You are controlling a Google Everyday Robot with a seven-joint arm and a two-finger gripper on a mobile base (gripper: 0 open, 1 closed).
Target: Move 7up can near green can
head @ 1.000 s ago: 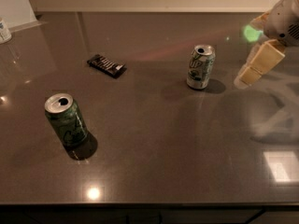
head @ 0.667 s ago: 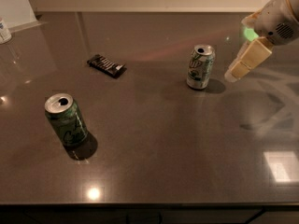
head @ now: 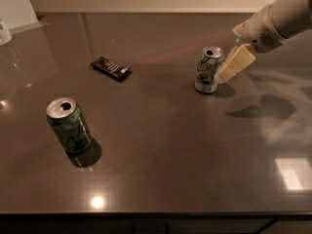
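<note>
The 7up can (head: 208,70), pale with green swirls and a silver top, stands upright at the right middle of the dark table (head: 161,150). The green can (head: 69,126), dark green with a silver top, stands upright at the front left, far from the 7up can. My gripper (head: 230,66) comes in from the upper right on a white arm (head: 280,18). It sits right against the 7up can's right side, at the can's height. Whether it touches the can is unclear.
A black snack packet (head: 111,68) lies flat between the two cans, toward the back. A small white container (head: 4,32) stands at the far left edge. The table's front edge (head: 156,211) runs along the bottom.
My gripper has moved left and slightly down, from well clear of the 7up can to right beside it. Both cans have stayed put.
</note>
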